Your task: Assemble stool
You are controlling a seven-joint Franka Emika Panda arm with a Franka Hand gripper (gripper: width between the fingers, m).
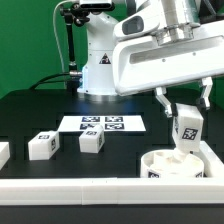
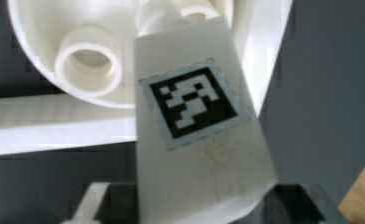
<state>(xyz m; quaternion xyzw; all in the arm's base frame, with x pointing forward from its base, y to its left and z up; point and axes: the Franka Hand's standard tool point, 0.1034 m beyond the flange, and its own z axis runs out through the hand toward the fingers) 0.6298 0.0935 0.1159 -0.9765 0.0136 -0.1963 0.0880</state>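
Observation:
My gripper point(image 1: 186, 108) is shut on a white tagged stool leg point(image 1: 188, 128), which hangs just over the round seat point(image 1: 170, 163) at the exterior view's right. In the wrist view the leg point(image 2: 197, 120) runs out from between the fingers point(image 2: 111, 200), its tag facing the camera. Past it lies the seat's underside point(image 2: 54, 50) with a round socket point(image 2: 86, 64). The leg's far end reaches the seat's inner part; whether it touches I cannot tell. Two more legs point(image 1: 92, 142) point(image 1: 41, 146) lie on the black table at the exterior view's left.
The marker board point(image 1: 103, 124) lies flat behind the loose legs. A white border rail point(image 1: 100, 187) runs along the front and up the exterior view's right side point(image 1: 213, 160). Another white block point(image 1: 3, 153) sits at the left edge. The arm's base point(image 1: 98, 70) stands at the back.

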